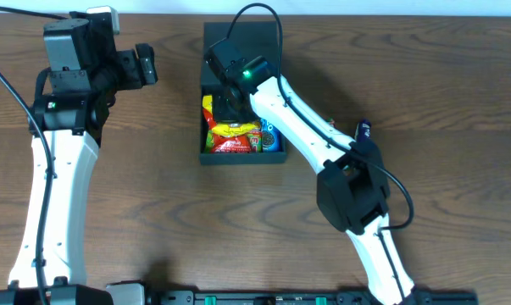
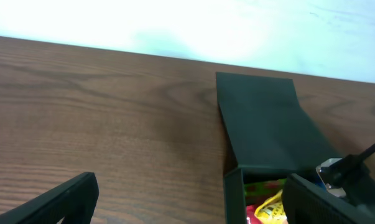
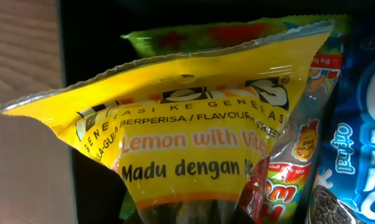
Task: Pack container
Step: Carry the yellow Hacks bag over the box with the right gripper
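From above, the right gripper [image 1: 228, 106] is down inside the box [image 1: 276, 155], directly over the yellow packet [image 1: 208, 114]; a red packet [image 1: 234, 140] lies just beyond the jaws toward the box's near wall and a blue packet [image 1: 269, 131] just to their side; the lid [image 1: 238, 38] leans back behind the gripper, hinged open; the left gripper [image 1: 145, 66] hangs well apart from the box, jaws spread wide and empty. From the left wrist, both fingers [image 2: 56, 199] stand far apart with only bare table between them; the box sits ahead of the jaws and off to one side, lid laid back, packets just showing inside. From the right wrist, the yellow packet fills the view right in front of the jaws, its creases drawing together toward them; the jaws themselves are hidden but seem nearly closed and pinched on its lower edge; a green packet [image 3: 175, 37] peeks out beyond it, with the red and blue ones beside. Packing looks well along, with several packets already in; what remains, I judge, is letting the yellow packet go, adding any packets out of view, and closing the lid.
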Action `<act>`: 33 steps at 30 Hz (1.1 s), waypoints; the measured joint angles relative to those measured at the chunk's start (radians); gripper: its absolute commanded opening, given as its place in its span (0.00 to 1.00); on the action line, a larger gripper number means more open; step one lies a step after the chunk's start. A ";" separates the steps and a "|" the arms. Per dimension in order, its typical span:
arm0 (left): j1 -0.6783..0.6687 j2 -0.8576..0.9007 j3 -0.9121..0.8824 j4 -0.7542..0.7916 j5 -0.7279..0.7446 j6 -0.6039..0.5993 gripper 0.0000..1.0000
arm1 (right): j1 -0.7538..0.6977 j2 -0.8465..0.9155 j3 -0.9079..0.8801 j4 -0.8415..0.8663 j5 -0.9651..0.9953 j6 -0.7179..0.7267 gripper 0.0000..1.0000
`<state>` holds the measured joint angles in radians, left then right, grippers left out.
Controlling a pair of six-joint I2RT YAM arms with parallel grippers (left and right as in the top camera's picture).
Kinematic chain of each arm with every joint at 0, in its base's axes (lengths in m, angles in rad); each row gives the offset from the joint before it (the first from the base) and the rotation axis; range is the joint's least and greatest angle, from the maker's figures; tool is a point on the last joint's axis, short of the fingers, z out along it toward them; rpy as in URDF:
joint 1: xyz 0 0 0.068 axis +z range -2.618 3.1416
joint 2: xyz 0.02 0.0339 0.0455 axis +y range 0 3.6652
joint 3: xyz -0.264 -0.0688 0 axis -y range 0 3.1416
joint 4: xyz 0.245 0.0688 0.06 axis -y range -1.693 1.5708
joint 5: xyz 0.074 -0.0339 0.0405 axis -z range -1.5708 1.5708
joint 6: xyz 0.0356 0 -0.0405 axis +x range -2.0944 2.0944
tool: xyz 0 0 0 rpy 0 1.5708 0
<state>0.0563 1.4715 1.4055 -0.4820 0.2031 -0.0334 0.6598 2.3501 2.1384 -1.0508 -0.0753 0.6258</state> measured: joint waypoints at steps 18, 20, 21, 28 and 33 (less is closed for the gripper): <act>0.000 0.000 0.000 -0.016 0.000 0.001 0.95 | -0.019 -0.138 -0.002 -0.004 0.024 -0.132 0.93; 0.000 0.000 0.000 -0.016 0.000 0.001 0.95 | -0.032 -0.206 -0.002 -0.005 0.024 -0.167 0.69; 0.000 0.000 0.000 -0.016 0.000 0.001 0.95 | -0.037 -0.238 -0.002 -0.004 0.024 -0.187 0.49; 0.000 0.000 0.000 -0.015 0.000 0.001 0.95 | -0.044 -0.269 0.000 -0.038 0.016 -0.338 0.01; 0.000 0.000 0.000 -0.015 0.000 0.001 0.95 | -0.044 -0.166 0.000 -0.045 -0.021 -0.420 0.01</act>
<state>0.0563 1.4715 1.4055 -0.4973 0.2031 -0.0322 0.6155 2.1838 2.1380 -1.0958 -0.0967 0.2062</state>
